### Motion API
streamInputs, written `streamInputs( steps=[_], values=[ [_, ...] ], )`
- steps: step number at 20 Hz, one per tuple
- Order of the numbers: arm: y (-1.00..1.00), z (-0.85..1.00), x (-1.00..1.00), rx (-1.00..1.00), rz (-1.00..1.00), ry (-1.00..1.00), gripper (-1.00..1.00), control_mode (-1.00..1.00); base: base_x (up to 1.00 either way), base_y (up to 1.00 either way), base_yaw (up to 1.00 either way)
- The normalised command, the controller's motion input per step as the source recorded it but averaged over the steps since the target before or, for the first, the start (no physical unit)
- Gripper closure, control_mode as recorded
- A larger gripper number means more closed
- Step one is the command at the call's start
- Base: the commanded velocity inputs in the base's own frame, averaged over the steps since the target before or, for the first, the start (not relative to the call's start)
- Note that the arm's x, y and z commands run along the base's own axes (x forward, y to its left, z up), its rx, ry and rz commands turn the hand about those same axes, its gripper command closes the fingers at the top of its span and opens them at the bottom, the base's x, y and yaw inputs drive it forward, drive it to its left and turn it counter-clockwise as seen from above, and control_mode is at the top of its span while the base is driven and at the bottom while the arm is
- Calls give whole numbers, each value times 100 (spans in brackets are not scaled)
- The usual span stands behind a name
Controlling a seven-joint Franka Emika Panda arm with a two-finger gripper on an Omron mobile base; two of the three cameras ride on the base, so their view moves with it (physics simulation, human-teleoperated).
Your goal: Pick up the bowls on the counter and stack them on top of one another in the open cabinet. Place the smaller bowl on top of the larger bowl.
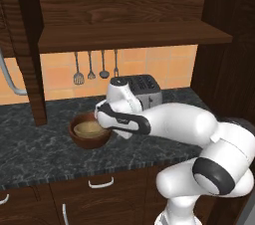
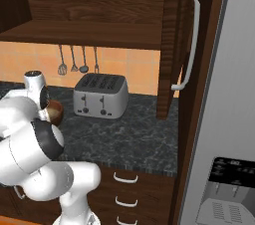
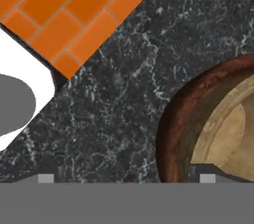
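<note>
Smaller bowl [image 1: 87, 129] sat nested in larger bowl [image 1: 89, 139], frame centre-left; rigid, glossy, likely slippery—grip rim. End effector [image 3: 126, 178] wide open.

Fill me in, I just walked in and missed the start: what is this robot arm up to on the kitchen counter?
The white arm leans low over the dark marbled stone counter, its gripper down at the wide dark reddish-brown wooden bowl. The small pale tan bowl already sits inside it. One fingertip is over the stone, the other inside the bowls, straddling the rim. The open dark wood cabinet above holds no bowl yet.
</note>
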Motion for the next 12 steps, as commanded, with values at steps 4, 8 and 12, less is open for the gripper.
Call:
streamInputs(
  steps=[4, 8, 12],
  values=[
    [0, -53, 33, -6, 5, 0, -100, -100, 0, 0, 0],
    [1, -4, 48, -3, 0, -6, -100, -100, 0, 0, 0],
    [5, 0, 21, 0, 0, -1, -100, -100, 0, 0, 0]
  ],
)
